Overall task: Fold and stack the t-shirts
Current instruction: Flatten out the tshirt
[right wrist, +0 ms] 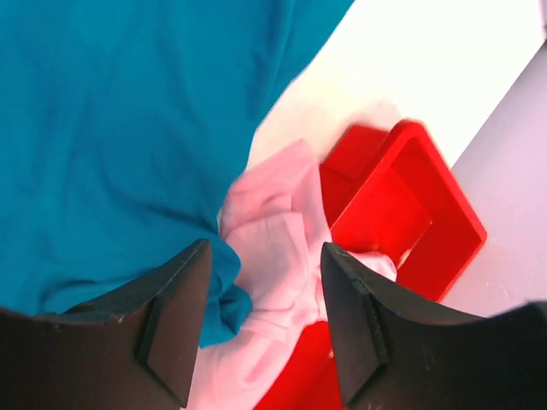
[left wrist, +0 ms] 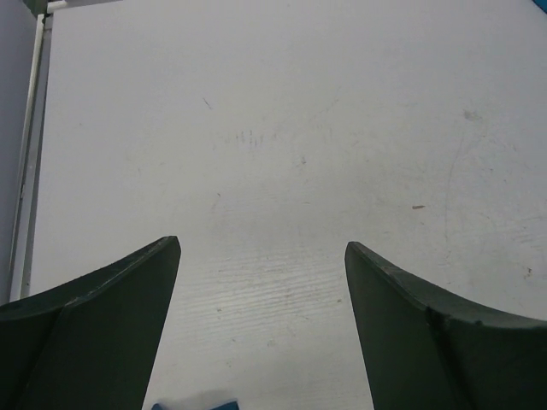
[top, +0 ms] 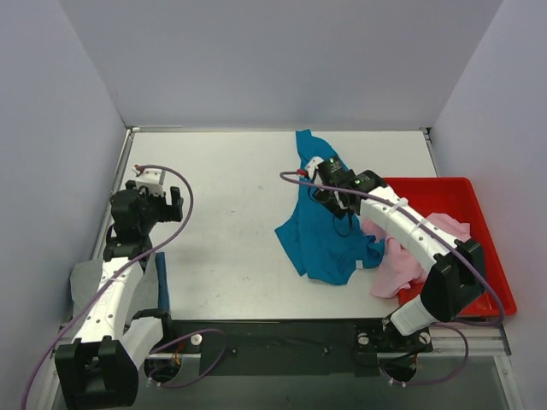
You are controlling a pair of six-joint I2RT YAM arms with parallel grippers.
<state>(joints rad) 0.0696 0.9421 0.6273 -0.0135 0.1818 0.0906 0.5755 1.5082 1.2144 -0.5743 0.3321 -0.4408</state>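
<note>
The teal-blue t-shirt (top: 320, 235) lies crumpled on the table right of centre, with one part stretching toward the back. The pale pink t-shirt (top: 408, 256) hangs over the near left rim of the red tray, touching the teal one. A light grey t-shirt (top: 84, 282) lies at the near left edge, partly under my left arm. My right gripper (top: 323, 177) is open and empty above the teal shirt's upper part. In the right wrist view the gripper (right wrist: 265, 256) has teal cloth (right wrist: 111, 128) to its left and pink cloth (right wrist: 273, 248) below. My left gripper (top: 154, 195) is open over bare table, as the left wrist view (left wrist: 263, 248) shows.
The red tray (top: 466, 201) stands at the right edge and also shows in the right wrist view (right wrist: 410, 196). A dark blue strip (top: 161, 286) lies beside my left arm's base. Walls close in the table at the left, back and right.
</note>
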